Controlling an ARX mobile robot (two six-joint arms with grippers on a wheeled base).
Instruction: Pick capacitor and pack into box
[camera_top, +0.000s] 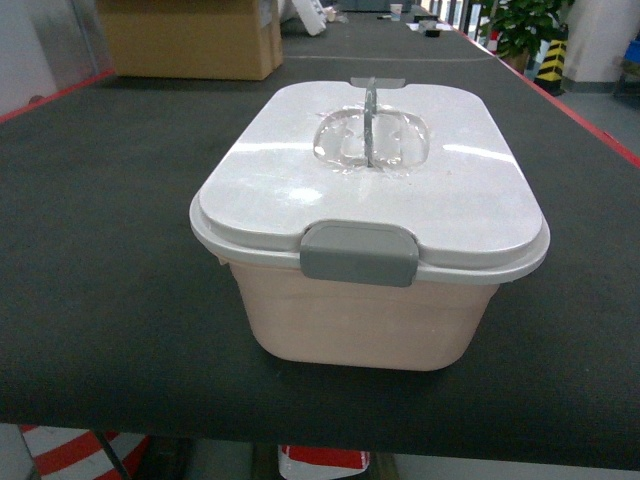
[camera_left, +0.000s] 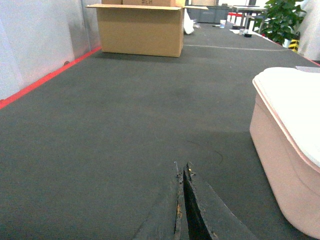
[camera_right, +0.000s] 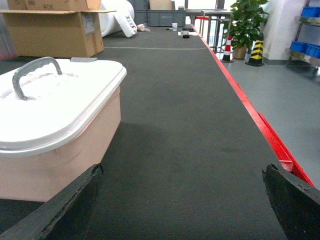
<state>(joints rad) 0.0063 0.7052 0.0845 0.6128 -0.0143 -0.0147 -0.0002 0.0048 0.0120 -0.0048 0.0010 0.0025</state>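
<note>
Task not yet begun: box latched, no capacitor in sight.

We find the box (camera_top: 370, 250) mid-bench toward the near edge, lid (camera_top: 375, 170) on; left end effector (camera_left: 182, 200) pinched together, right end effector (camera_right: 180, 200) spread wide, both empty.

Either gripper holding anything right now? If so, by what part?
Nothing is held. Left gripper is shut with nothing between its fingers; right gripper is open over bare table. The box sits closed, untouched.

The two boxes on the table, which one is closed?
The pale pink box in front, with its white lid down and grey latch over the rim. The brown cardboard carton behind has its flaps open.
</note>
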